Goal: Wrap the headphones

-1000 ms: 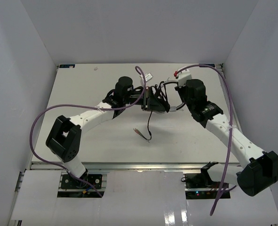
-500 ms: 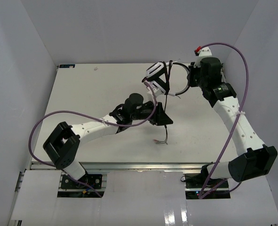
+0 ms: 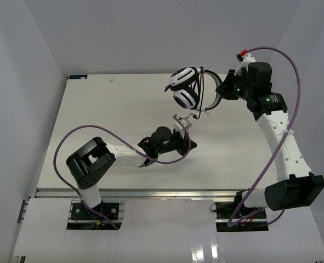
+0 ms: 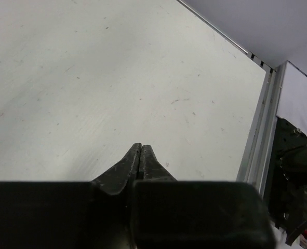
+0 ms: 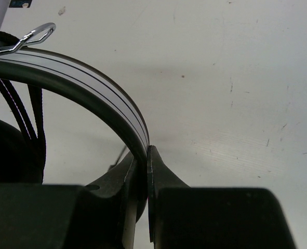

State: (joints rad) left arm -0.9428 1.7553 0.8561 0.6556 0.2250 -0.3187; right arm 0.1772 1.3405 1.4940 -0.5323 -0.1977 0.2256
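Note:
The headphones (image 3: 185, 98) hang at the back right, white cups with black pads stacked one over the other. My right gripper (image 3: 223, 90) is shut on their white headband (image 5: 91, 85), which arcs left from the jaws (image 5: 143, 150) above the table. Black cable strands (image 5: 18, 109) run across the band beside a dark ear pad (image 5: 2, 150). A short piece of cable (image 3: 197, 111) dangles below the cups. My left gripper (image 3: 186, 143) sits low near the table's middle front. Its tips (image 4: 141, 146) are pressed together with nothing visible between them.
The white table (image 3: 107, 115) is boxed in by white walls on three sides. Its near right edge with a metal rail (image 4: 257, 135) lies to the right of the left gripper. Purple arm cables (image 3: 68, 137) loop over both arms.
The right arm has carried the headphones up. The left arm has drawn back toward the front and its jaws have closed. The cable end no longer lies on the table.

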